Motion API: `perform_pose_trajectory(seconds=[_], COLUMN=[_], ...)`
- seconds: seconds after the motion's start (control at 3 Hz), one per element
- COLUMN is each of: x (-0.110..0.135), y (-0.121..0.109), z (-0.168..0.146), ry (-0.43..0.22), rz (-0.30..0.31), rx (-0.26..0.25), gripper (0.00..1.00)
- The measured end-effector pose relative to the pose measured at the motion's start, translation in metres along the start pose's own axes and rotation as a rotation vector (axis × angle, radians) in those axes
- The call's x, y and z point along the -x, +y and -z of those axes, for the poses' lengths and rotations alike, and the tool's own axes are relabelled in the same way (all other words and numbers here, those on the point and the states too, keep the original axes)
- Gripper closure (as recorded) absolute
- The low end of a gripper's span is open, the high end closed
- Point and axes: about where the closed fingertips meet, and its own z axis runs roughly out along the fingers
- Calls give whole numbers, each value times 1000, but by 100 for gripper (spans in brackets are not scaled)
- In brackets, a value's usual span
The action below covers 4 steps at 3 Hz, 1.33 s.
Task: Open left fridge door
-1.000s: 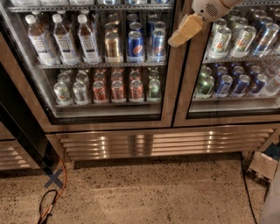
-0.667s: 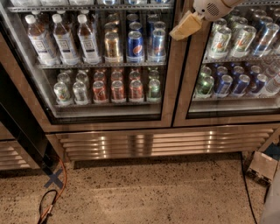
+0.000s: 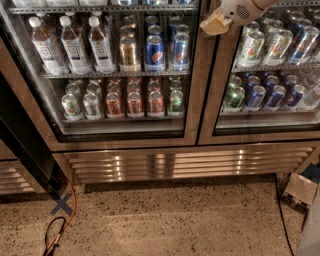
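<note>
Risen slightly, gripper (image 3: 216,23) fronts left fridge door (image 3: 115,70) frame (top right).

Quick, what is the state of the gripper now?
Gripper: cannot be told; it is near the top right edge of the left fridge door.

At top, the tan wedge-shaped hand (image 3: 214,23) joins a white arm (image 3: 239,9) bearing a dotted grille (image 3: 244,10).

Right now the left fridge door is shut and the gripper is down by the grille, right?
No: the left fridge door is shut, but the camera view shows the gripper up top, at the frame between the two doors.
</note>
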Motion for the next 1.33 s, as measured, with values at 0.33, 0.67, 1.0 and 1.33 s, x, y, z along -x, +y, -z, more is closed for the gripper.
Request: perform_pose_trajectory(seconds=[0.33, 0.67, 1.0, 1.33], x=[0, -7, -10, -13], y=[0, -6, -10, -17], z=[0, 3, 5, 6], ry=[0, 0, 0, 0], rz=[0, 0, 0, 0], rx=[0, 0, 0, 0], gripper=[100, 100, 100, 100])
